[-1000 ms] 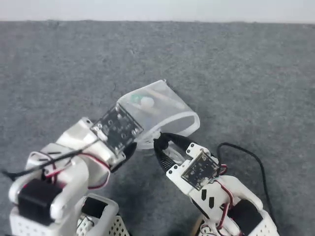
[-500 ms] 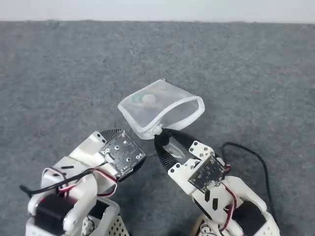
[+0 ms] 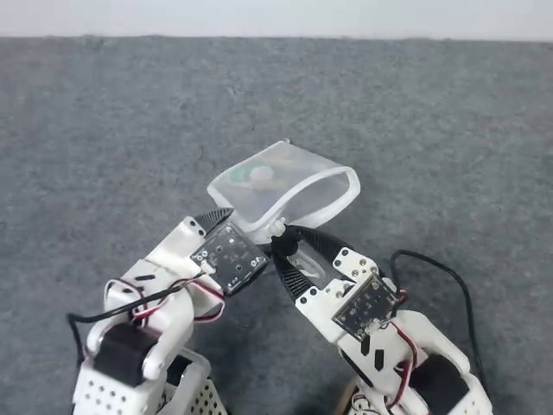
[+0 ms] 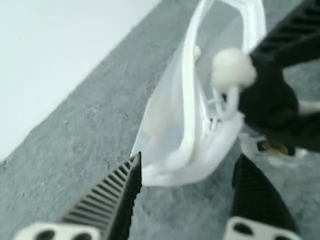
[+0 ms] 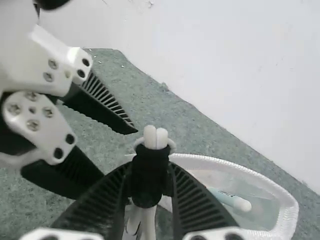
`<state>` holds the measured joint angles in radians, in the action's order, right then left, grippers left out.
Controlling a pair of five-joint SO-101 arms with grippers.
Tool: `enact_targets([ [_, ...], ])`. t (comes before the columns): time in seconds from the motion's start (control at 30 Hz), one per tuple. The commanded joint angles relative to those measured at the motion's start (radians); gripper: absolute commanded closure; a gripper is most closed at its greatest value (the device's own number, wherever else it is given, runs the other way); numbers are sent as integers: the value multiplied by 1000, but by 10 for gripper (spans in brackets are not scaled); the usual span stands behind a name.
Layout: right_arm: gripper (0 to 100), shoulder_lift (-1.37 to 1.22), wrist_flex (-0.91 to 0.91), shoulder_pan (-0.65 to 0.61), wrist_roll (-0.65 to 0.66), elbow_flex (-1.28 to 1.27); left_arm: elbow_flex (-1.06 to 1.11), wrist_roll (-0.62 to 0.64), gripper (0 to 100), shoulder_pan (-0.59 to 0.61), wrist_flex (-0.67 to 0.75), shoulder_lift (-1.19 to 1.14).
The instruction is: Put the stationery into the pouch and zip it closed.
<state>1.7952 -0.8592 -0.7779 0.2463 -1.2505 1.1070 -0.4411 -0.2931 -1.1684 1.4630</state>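
Note:
The translucent white pouch [image 3: 289,190] lies on the grey carpet with its mouth toward the arms. Inside it rest a white pen [image 5: 227,199] and a green-and-white item [image 3: 255,175]. My right gripper [image 3: 278,246] is shut on the zipper pull [image 5: 155,137], a white bead at the pouch's near edge. In its own view the right gripper [image 5: 149,167] pinches the pull's cord. My left gripper [image 4: 187,192] is open, its fingers spread either side of the pouch's [image 4: 185,125] near-left corner without touching it. From above, the left gripper [image 3: 235,232] sits just left of the pull.
Grey carpet [image 3: 112,130] covers the table all round. A pale wall strip [image 3: 276,17] runs along the far edge. A black cable [image 3: 432,264] loops beside the right arm's base.
The left gripper pulled back from the pouch, then came forward again to its near-left corner. The pouch stayed about where it was. The right gripper kept hold of the zipper pull.

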Motion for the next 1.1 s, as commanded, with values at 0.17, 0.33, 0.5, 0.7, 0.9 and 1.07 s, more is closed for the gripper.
enact_targets([
  [0.17,994,21,-4,4,-12,74,108,-2,725,-6,206,28],
  [0.33,994,21,-2,4,-11,55,134,64,784,-6,284,28],
  [0.5,994,21,-2,4,-11,52,147,63,875,-100,282,29],
  [0.7,994,21,1,8,-12,52,177,64,990,-172,281,29],
  [0.9,993,21,8,21,-12,52,176,66,991,-155,215,29],
  [1.07,993,19,101,142,-14,6,176,68,991,-129,198,29],
])
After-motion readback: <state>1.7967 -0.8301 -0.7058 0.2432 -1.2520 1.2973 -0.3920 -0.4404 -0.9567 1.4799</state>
